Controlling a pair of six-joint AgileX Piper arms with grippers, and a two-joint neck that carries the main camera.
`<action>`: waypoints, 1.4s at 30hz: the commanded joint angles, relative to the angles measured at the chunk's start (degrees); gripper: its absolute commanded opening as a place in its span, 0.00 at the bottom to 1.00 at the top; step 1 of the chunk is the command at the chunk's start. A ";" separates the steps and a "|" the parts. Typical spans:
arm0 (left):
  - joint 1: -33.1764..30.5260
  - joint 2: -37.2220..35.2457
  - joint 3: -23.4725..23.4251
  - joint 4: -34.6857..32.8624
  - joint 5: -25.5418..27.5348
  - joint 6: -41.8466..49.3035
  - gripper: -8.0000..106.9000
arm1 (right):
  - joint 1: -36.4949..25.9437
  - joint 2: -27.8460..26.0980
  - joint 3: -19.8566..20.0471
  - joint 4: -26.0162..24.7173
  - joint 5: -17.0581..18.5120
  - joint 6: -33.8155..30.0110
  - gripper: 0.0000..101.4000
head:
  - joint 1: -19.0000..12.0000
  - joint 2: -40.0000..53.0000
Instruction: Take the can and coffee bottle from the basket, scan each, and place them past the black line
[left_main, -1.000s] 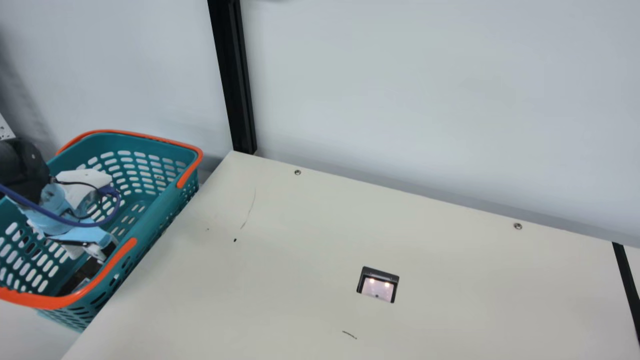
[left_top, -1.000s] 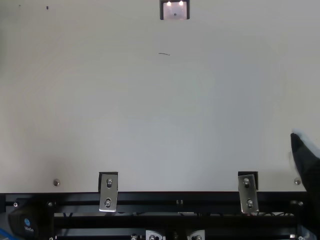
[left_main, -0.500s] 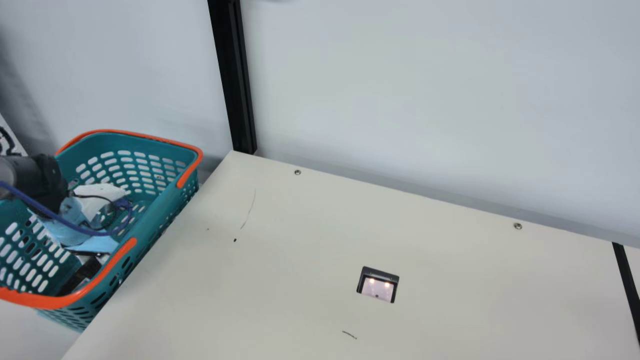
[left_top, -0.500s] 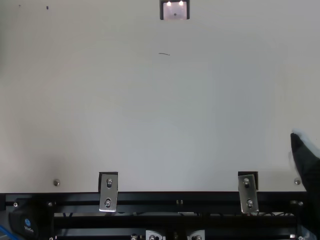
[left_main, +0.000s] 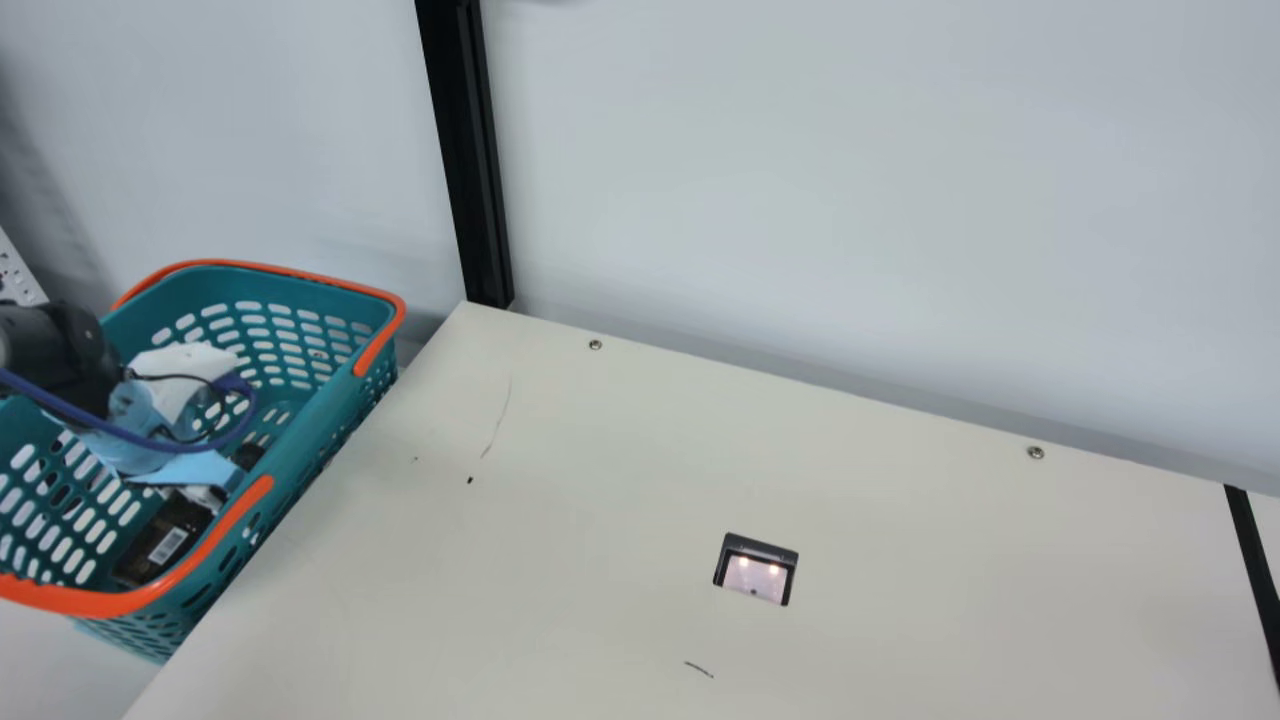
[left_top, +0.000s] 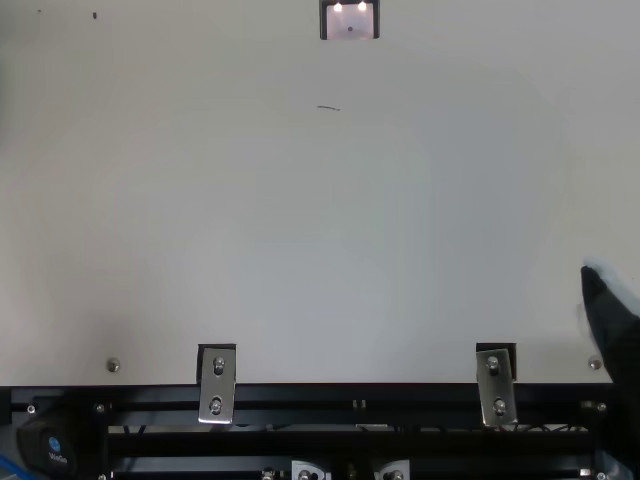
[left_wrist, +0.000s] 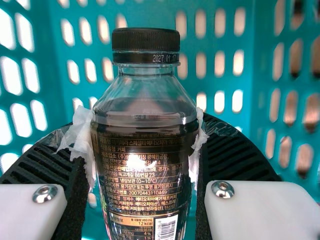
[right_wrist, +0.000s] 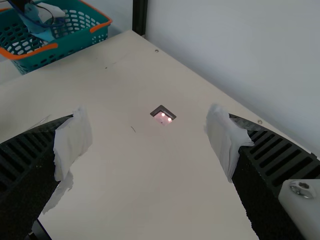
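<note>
Bottle in left claw, inside basket; scan pending

Step in hand, as judged: picking the bottle (left_wrist: 145, 165) out of the basket (left_main: 330, 400). The left claw (left_wrist: 145, 145) is closed to the bottle's width, its padded fingers against both sides below the neck. Whether the base is clear of the basket floor: cannot tell. The right claw (right_wrist: 149, 141) is spread wide, nothing held, over the bench (left_main: 600, 500).

Next move calls for a lift over the rim, then the barcode (left_main: 168, 545) presented to the scanner (left_main: 756, 575), then placing past the line (left_main: 1255, 570). Can: location and scan status cannot be told.

View comparison: the main view has the left arm (left_main: 60, 350) masking the bottle's middle, but gives the whole barcode. The left wrist view gives both finger contacts and the cap (left_wrist: 145, 45) face-on, with the barcode cut at its lower edge.
</note>
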 joint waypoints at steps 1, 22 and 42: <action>-0.16 -3.81 0.80 -2.51 -2.11 0.77 0.16 | 0.00 0.00 0.00 0.00 0.00 0.00 1.00 | -2.13 -0.48; -5.21 -31.04 3.78 -19.86 -16.67 -6.67 0.16 | 0.00 0.00 0.00 0.00 0.00 0.00 1.00 | -2.13 -0.48; -23.30 -45.91 9.53 -36.96 -14.77 -33.04 0.16 | 0.00 0.00 0.00 0.00 0.00 0.00 1.00 | -2.13 -0.48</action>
